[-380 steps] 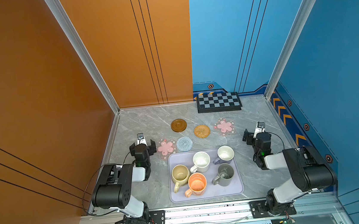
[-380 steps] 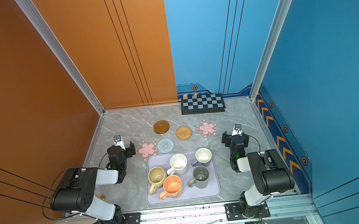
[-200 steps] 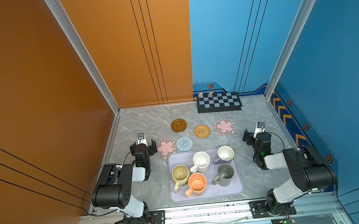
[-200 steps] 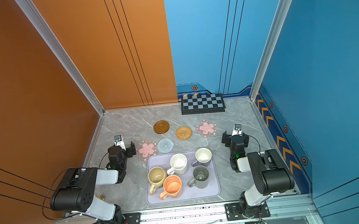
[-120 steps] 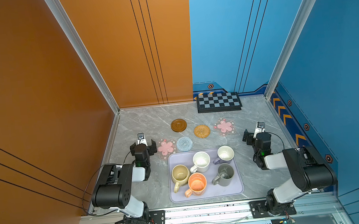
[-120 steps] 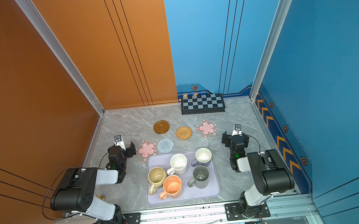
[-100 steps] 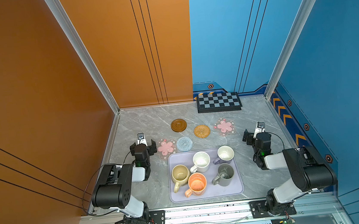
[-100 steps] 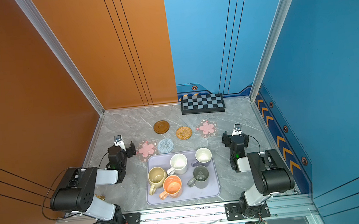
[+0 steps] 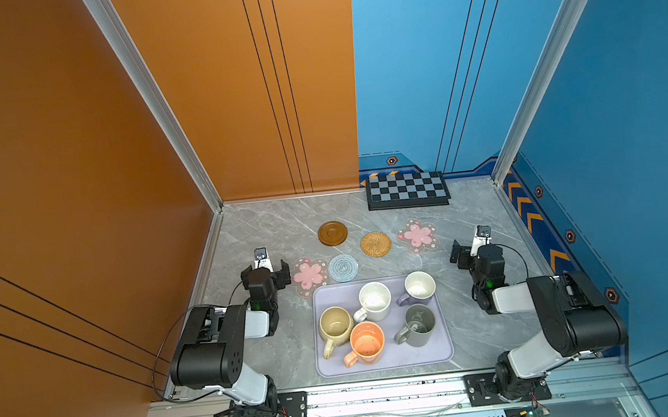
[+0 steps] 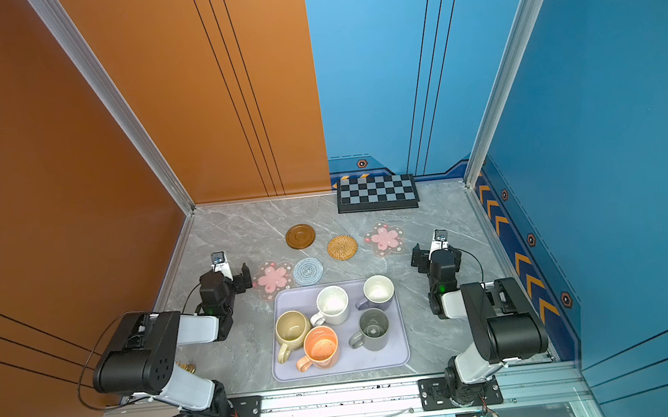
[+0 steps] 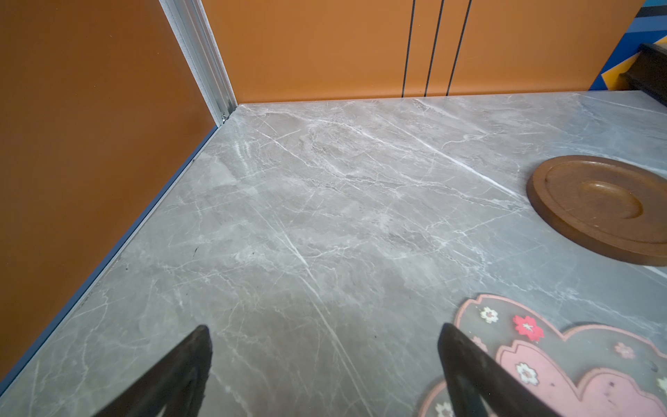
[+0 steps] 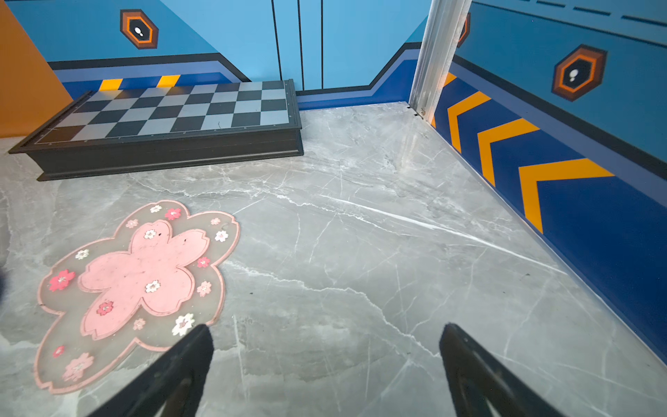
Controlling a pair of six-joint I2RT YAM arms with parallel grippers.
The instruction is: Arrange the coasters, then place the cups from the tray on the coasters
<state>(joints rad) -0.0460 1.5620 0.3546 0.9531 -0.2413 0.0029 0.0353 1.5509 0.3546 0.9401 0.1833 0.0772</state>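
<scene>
**Top views.** The tray (image 9: 426, 355) sits mid-way along the near edge of the grey marble worktop (image 9: 267, 224). All five cups are on it: beige cup (image 9: 335, 324), white cup (image 9: 374, 297), orange cup (image 9: 367, 341), lavender cup (image 9: 419, 286) and grey cup (image 9: 419, 326). They stand upright and crowded, handles all turned roughly leftward, and none is on a mat.

The coasters lie between the tray and the far edge:
- wooden disc (image 9: 332, 233)
- rattan round (image 9: 375, 243)
- crocheted round (image 9: 343, 267)
- left flower coaster (image 9: 310, 275), just beside the tray's far-left corner
- right flower coaster (image 9: 417, 235), toward the right edge

Their spacing is loose and uneven, so arranging is judged not yet begun. The checkerboard (image 9: 405, 190) is against the far edge, out of the working area. The left gripper (image 9: 266, 268) and right gripper (image 9: 476, 252) sit low on either side of the tray. This is likely a ready stance, each arm covering its own half.

**Left wrist view.** The claw is spread wide and holds nothing; there is bare marble between the fingers. One finger (image 11: 480, 379) overlaps the rim of the left flower coaster (image 11: 577, 372) in the picture, and contact cannot be told. The wooden disc (image 11: 599, 205) lies beyond.

**Right wrist view.** The claw is equally wide and empty. The right flower coaster (image 12: 144, 274) lies flat near one finger (image 12: 180, 368), outside the gap, with the checkerboard (image 12: 173, 108) behind it. The mat is thin and hugs the marble, so it is probably awkward to pinch. It may be easier to slide it or to lift it by an edge.
</scene>
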